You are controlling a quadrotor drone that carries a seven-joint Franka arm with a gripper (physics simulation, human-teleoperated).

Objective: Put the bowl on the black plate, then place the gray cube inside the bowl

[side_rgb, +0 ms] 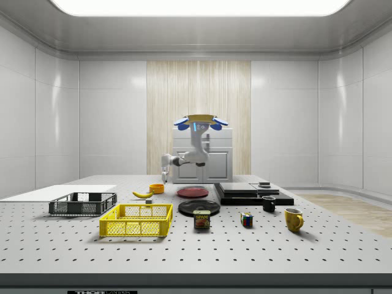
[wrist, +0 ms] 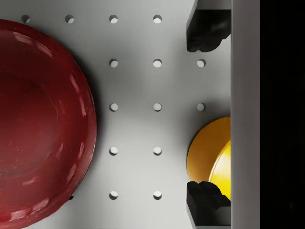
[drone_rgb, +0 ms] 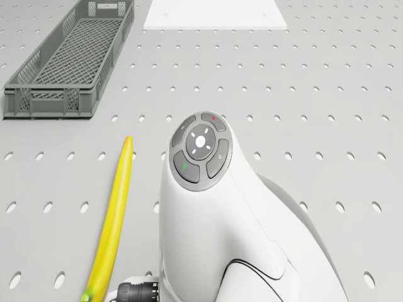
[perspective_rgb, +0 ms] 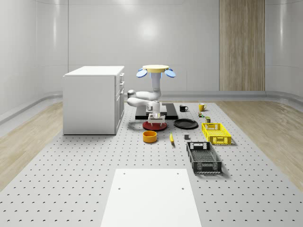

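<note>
The bowl (perspective_rgb: pixel 150 136), orange-yellow, sits on the perforated table (perspective_rgb: pixel 85 179) just in front of the red plate (perspective_rgb: pixel 155 125), and that red plate is my landmark. I've got the drone (perspective_rgb: pixel 155 71) hovering above the red plate, beside the white cabinet (perspective_rgb: pixel 92 99), with the arm bent down so the gripper (perspective_rgb: pixel 155 117) hangs just over the plate. On the wrist camera the fingers (wrist: pixel 206 31) stand wide apart, nothing between them; the red plate (wrist: pixel 40 124) lies off to one side and the bowl's rim (wrist: pixel 212 152) peeks in near one fingertip. The black plate (perspective_rgb: pixel 185 124) lies just beside the red plate, toward the whole-scene view's right. A banana (perspective_rgb: pixel 171 138) lies next to the bowl, with a small dark cube-like block (perspective_rgb: pixel 187 137) beyond it. I can't say it's the gray cube. The yellow crate (perspective_rgb: pixel 216 133) and gray crate (perspective_rgb: pixel 203 157) sit farther out.
</note>
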